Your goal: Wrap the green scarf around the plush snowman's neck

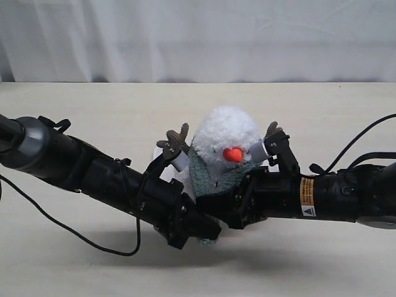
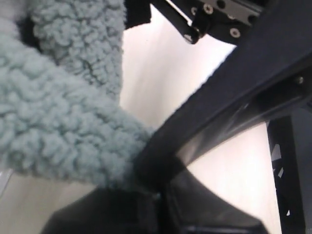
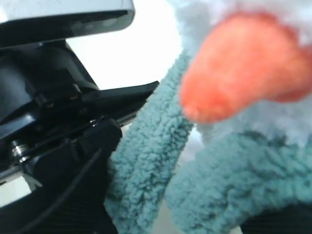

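The green scarf (image 1: 203,170) is soft, fuzzy and light, a limp strip with no stiffness of its own. It will sag and fold wherever it is not held, and its pile should cling a little to the plush rather than slide. It lies draped over the plush snowman (image 1: 226,133), at about the middle of the table (image 1: 74,272). One band runs down the left of the snowman's front and another crosses below the orange nose (image 1: 232,154). The two meet low on the near side, so the snowman's neck is hidden under the fabric.

The best hold is probably near an end of the strip, pinching its full thickness so the pile does not pull out of the grip. The snowman looks light and easy to tip, so any tug on the scarf should be gentle and along the neck, not away from it.

The left gripper (image 1: 197,230) sits low in front of the snowman. The left wrist view shows fabric bunched and narrowing into its black fingers, so it looks clenched on the scarf, with a green tuft showing just beneath it. The right gripper (image 1: 218,207) reaches in from the right, just beside the left one and close under the nose. It is partly open.
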Action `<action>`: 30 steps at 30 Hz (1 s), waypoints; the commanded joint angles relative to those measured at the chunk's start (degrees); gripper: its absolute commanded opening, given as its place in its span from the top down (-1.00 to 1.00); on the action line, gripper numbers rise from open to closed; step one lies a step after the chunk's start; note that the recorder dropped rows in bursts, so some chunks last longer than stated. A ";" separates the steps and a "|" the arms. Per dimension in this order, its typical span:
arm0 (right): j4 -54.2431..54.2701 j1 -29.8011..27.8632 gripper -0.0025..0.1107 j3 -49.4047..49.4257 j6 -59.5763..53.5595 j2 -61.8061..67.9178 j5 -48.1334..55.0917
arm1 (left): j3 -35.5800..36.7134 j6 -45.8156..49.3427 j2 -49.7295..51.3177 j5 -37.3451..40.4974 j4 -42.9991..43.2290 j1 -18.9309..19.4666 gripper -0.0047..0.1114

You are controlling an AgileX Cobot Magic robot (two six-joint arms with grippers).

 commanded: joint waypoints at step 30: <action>-0.90 0.05 0.89 0.08 -0.73 0.36 5.37 | 0.02 -5.48 -0.48 5.90 12.37 -0.57 -0.36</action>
